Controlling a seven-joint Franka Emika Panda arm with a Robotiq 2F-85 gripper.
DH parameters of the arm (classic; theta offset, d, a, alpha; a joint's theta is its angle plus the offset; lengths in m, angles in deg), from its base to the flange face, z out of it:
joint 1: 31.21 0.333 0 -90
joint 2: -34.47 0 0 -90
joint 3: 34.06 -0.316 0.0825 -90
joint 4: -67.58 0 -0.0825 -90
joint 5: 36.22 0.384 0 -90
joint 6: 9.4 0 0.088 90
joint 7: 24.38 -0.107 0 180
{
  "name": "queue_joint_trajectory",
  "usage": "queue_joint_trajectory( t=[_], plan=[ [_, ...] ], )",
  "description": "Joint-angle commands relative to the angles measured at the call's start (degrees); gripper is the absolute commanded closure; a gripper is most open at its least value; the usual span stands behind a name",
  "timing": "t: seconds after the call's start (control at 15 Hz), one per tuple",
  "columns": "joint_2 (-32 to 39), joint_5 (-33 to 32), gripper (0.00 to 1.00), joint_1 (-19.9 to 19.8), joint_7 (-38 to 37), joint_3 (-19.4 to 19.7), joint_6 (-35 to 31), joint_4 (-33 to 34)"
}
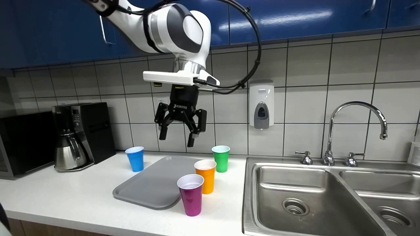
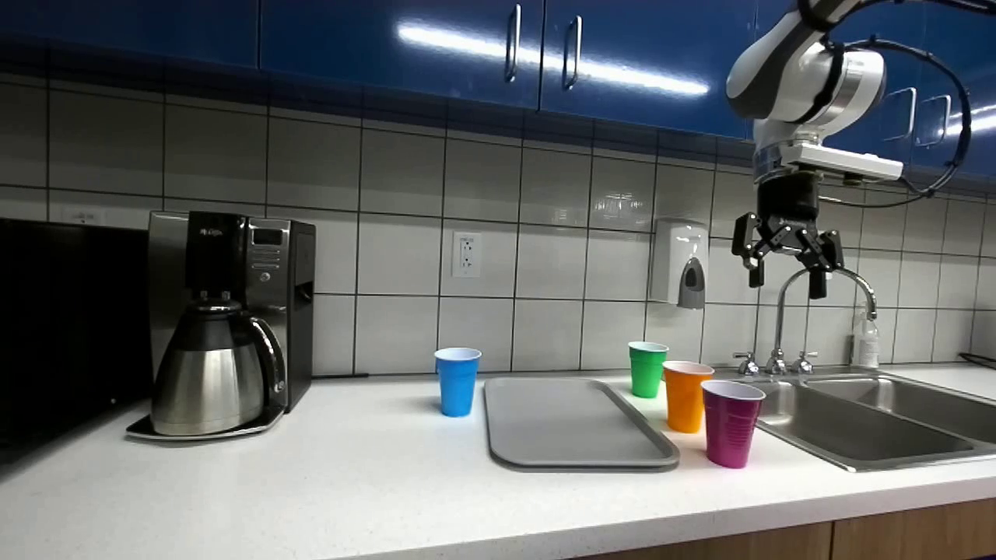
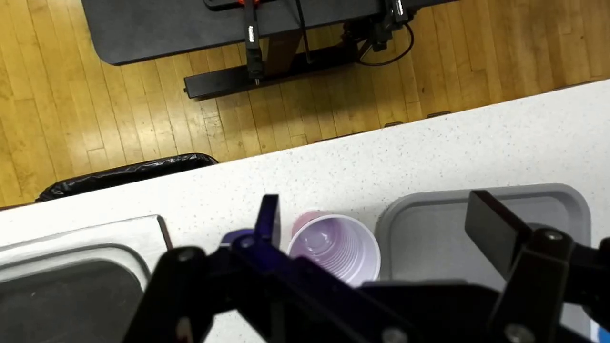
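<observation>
Jaws spread wide over the white counter [image 1: 82,193]

On my right, the steel sink [image 1: 292,180]; left of it, a flat gray tray [image 1: 154,183]. The gripper [image 1: 177,140] hangs above, released. Below, right of the tray and nearest me, stands a purple cup [image 1: 191,198]; behind it, an orange cup [image 1: 207,179], then a green cup [image 1: 221,161]; left of the tray, a blue cup [image 1: 136,160].

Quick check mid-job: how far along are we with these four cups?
Done: no finished step shows; the blue cup, green cup, orange cup and purple cup all stand upright on the counter, off the tray. In hand: nothing; the end effector hangs open above cup height. Left: probably any pick-up, since no cup is being touched.
</observation>
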Motion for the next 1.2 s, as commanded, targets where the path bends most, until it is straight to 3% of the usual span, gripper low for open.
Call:
queue_joint_trajectory(
  t=[0.0,0.47,1.13],
  plan=[
    [2.2,-0.4,0.00,-0.6,3.4,-1.1,-0.7,1.4],
    [3.5,-1.5,0.00,-0.4,5.9,-2.3,-3.8,0.0],
    [4.9,-1.7,0.00,-0.1,5.2,-4.0,-14.4,-4.2]
  ],
)
